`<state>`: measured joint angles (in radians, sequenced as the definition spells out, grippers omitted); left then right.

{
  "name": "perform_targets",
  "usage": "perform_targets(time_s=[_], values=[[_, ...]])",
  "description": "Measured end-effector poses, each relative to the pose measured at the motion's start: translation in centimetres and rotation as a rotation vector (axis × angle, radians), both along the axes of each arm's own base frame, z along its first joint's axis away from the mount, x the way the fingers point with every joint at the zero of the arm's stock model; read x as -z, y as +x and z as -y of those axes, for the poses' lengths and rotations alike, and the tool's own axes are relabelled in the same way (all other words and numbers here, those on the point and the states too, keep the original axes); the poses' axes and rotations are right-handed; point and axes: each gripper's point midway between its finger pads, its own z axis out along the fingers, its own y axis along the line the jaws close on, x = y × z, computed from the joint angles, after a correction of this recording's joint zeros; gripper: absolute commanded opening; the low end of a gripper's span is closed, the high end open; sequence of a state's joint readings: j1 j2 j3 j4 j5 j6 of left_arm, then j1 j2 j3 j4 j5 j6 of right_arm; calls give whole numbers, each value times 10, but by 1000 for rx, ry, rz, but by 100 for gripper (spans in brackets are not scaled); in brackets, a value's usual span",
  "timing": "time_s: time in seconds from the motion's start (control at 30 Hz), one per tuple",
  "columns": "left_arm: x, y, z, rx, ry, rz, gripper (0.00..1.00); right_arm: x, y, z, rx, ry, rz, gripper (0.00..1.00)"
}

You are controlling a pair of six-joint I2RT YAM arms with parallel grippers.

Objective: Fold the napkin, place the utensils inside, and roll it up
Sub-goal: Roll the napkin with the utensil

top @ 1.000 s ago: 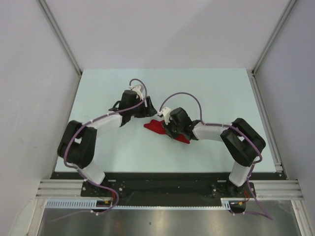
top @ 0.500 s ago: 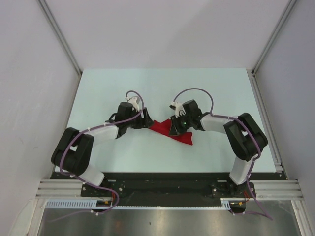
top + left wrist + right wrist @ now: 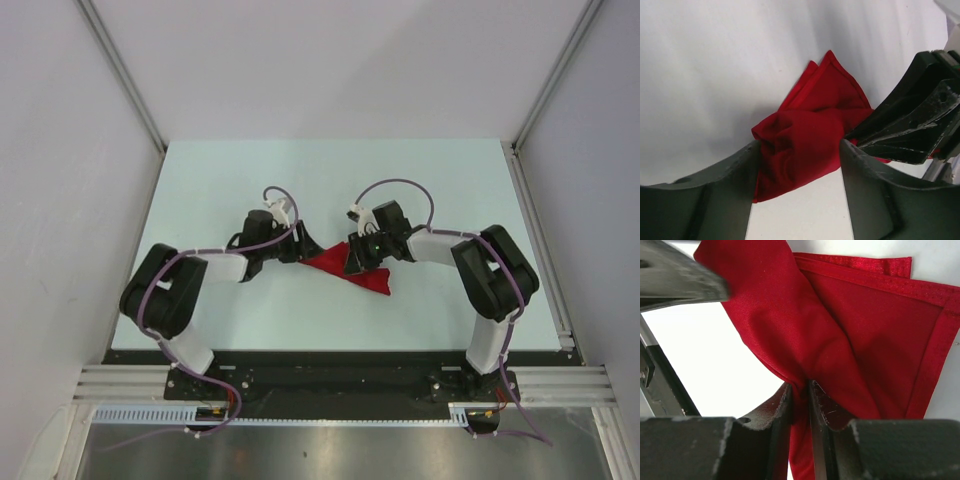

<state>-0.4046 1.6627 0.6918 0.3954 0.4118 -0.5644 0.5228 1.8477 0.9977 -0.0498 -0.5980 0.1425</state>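
1. The napkin [image 3: 355, 270] lies bunched and partly folded on the bench [image 3: 200, 190], near its middle, with a hemmed corner laid flat at the end away from the left arm [image 3: 205, 268].
2. The right fingers [image 3: 816, 402] sit over the napkin's middle, all but closed, with a raised fold of the red cloth pinched between them.
3. The left fingers [image 3: 854, 167] are at the napkin's crumpled end, on the side opposite its flat corner. They stand spread wide with that end lying between them and reaching both; no pinch shows.
4. From overhead, the two sets of fingers meet over the napkin from opposite sides, close to each other.
5. The right arm [image 3: 440, 245] reaches in from the napkin's other side.
6. Pale walls stand well apart from the napkin, beyond the bench's edges.
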Motion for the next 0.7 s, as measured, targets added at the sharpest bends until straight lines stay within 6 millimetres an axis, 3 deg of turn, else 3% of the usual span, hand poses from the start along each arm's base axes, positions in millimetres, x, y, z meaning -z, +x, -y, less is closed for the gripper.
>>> perform_targets(time_s=[0.07,0.1,0.13,0.17,0.37,0.6,0.7], values=[[7,-3,4,15,-18,-28,26,0,0,0,1,2,-3,32],[9,-4,6,24,-26,-39,12,-1,0,0,1,3,-5,37],[12,-5,7,30,-33,-47,6,-1,0,0,2,5,-8,42],[14,-6,8,37,-37,-57,2,-2,-1,-1,0,8,-11,55],[17,-2,12,61,-21,-89,0,-18,-3,-3,-17,25,6,75],[17,4,13,78,22,-124,0,-51,2,-5,-56,-3,161,79],[20,3,13,81,35,-144,0,-53,4,-11,-81,-43,248,80]])
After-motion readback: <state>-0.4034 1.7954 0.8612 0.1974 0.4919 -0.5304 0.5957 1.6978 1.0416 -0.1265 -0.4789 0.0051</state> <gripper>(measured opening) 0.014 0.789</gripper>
